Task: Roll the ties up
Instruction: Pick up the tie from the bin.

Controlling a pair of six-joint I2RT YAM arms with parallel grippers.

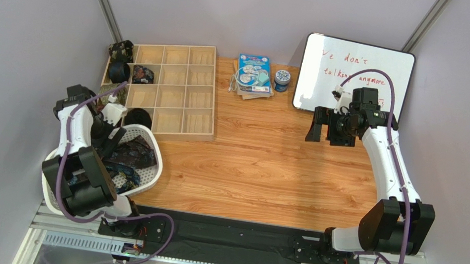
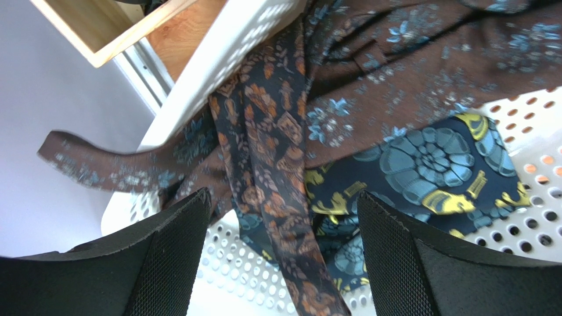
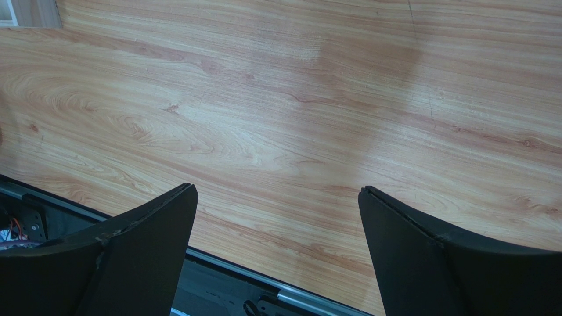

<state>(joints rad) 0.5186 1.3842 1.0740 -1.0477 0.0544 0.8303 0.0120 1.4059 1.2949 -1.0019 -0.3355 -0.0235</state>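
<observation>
Fingers of left arm [image 2: 165, 263] spread wide above ties [image 2: 277, 151] in basket [image 2: 224, 59]; right fingers [image 3: 145, 250] wide, empty.

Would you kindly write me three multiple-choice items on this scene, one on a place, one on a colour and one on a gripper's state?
1. Where do the unrolled ties lie?
A. in the white basket
B. on the blue tin
C. on the booklet

2. What colour is the writing on the whiteboard?
A. green
B. red
C. black

3. How does the right gripper stand?
A. shut on a tie
B. open over bare table
C. shut on a tin

Key:
1 A: the left wrist view shows them heaped on its mesh.
2 B: the letters show red in the top view.
3 B: its jaws stand apart with only wood grain between them.
</observation>
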